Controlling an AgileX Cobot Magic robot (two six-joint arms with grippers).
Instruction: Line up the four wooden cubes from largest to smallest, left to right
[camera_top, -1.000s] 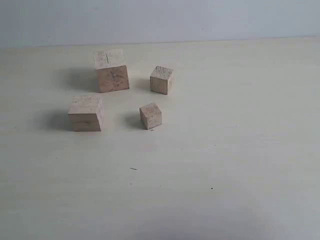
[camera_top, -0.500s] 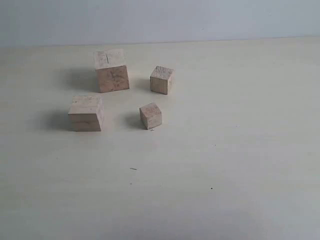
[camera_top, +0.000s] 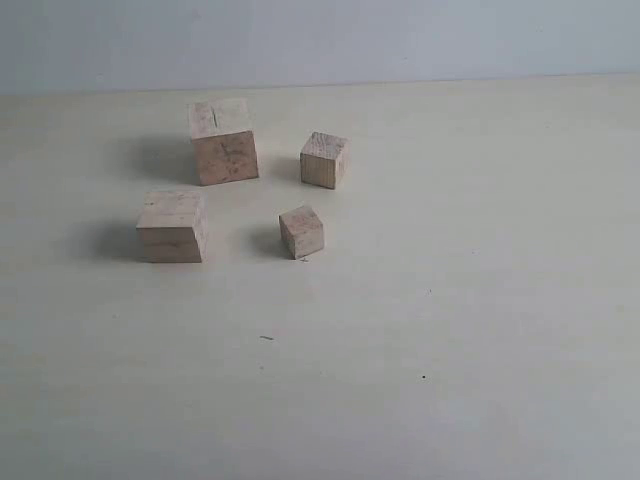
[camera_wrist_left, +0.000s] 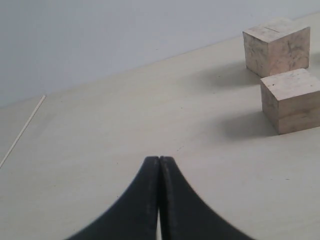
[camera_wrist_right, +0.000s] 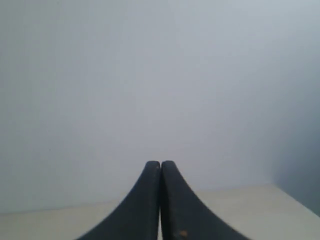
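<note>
Four wooden cubes stand in a loose square on the pale table. The largest cube (camera_top: 223, 141), with darker mottled faces, is at the back left. In front of it sits the second largest cube (camera_top: 172, 226). A smaller cube (camera_top: 324, 160) is at the back right, and the smallest cube (camera_top: 301, 232) is at the front right. The left wrist view shows the largest cube (camera_wrist_left: 276, 46) and the second largest cube (camera_wrist_left: 291, 100) ahead of my left gripper (camera_wrist_left: 159, 160), which is shut and empty. My right gripper (camera_wrist_right: 160, 164) is shut, empty, and faces the wall. Neither gripper appears in the exterior view.
The pale table top (camera_top: 450, 300) runs back to a light grey wall (camera_top: 400, 40). A few small dark specks (camera_top: 266, 338) lie on the table in front of the cubes.
A faint shadow at the front edge of the table has faded away. The cubes have not moved.
</note>
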